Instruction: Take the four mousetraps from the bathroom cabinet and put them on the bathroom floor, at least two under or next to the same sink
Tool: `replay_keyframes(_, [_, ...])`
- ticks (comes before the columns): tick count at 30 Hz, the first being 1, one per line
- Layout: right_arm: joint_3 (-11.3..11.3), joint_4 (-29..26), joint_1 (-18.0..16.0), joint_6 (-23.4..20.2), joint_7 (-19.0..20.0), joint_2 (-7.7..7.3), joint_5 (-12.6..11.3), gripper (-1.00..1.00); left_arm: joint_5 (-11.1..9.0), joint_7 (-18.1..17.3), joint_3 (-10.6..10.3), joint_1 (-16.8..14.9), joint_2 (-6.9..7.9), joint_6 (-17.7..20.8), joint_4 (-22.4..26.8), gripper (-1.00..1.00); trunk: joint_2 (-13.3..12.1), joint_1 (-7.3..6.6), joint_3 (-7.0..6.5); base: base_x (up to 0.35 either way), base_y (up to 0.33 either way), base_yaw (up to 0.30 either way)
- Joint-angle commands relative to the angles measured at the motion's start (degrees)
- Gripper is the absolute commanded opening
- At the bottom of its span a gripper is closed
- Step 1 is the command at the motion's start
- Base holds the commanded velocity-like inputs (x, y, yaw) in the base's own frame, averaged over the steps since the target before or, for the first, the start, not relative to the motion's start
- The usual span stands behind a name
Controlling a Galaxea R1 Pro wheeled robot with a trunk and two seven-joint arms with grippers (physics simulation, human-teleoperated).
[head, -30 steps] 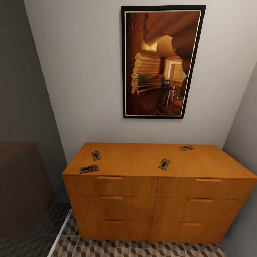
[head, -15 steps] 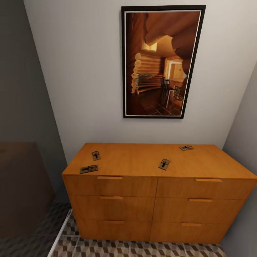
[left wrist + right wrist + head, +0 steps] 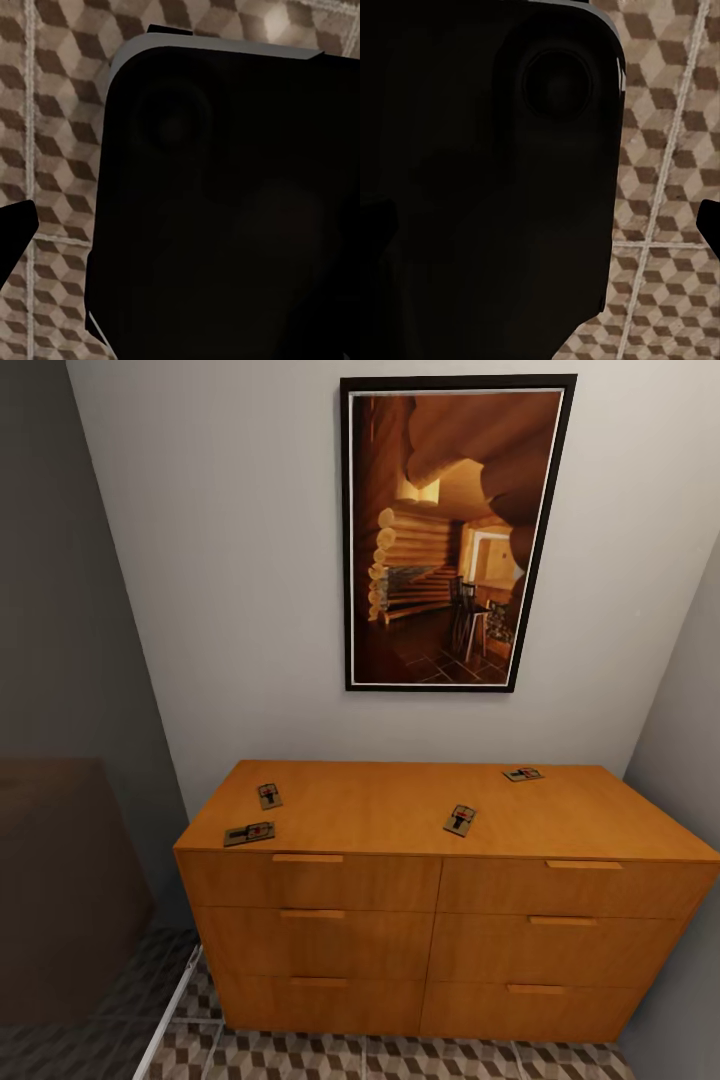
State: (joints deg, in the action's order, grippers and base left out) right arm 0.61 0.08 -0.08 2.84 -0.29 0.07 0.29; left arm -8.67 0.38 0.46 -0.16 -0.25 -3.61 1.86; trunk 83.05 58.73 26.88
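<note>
Several mousetraps lie flat on top of the orange-brown cabinet (image 3: 400,950) in the head view: two near its left end (image 3: 268,795) (image 3: 249,833), one at the middle front (image 3: 459,819) and one at the back right (image 3: 522,773). The cube-patterned bathroom floor (image 3: 400,1060) runs in front of the cabinet and also fills the background of the left wrist view (image 3: 52,112) and the right wrist view (image 3: 667,150). One dark fingertip (image 3: 13,236) edges into the left wrist view and another fingertip (image 3: 709,225) into the right wrist view, both low over the tiles. The bathroom sink is out of view.
A framed picture (image 3: 455,530) hangs on the wall above the cabinet. A dark brown block (image 3: 60,880) stands at the left, and a grey wall (image 3: 690,760) closes in on the right. A dark robot body part (image 3: 225,210) (image 3: 480,180) blocks much of both wrist views.
</note>
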Motion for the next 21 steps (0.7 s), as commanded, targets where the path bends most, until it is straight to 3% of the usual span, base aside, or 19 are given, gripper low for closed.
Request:
replay_keyframes(1, [0.1,0.0,0.0,0.2,0.0,0.01,0.0,1.0,-0.4,0.1,0.0,0.0,0.0,-0.2,0.0,1.0,0.0,0.0,0.05,0.0,0.0,0.0])
replay_keyframes(10, [0.0,0.0,0.0,0.0,0.0,-0.05,0.2,1.0,-0.4,0.1,-0.1,0.0,0.03,-0.3,1.1,1.0,0.0,0.0,0.05,0.0,0.0,0.0])
replay_keyframes(21, [-0.2,-1.8,0.0,-0.3,0.4,-0.38,0.4,1.0,-0.1,-0.3,-0.2,0.0,-0.01,0.5,9.3,1.0,0.0,0.0,0.05,0.0,0.0,0.0])
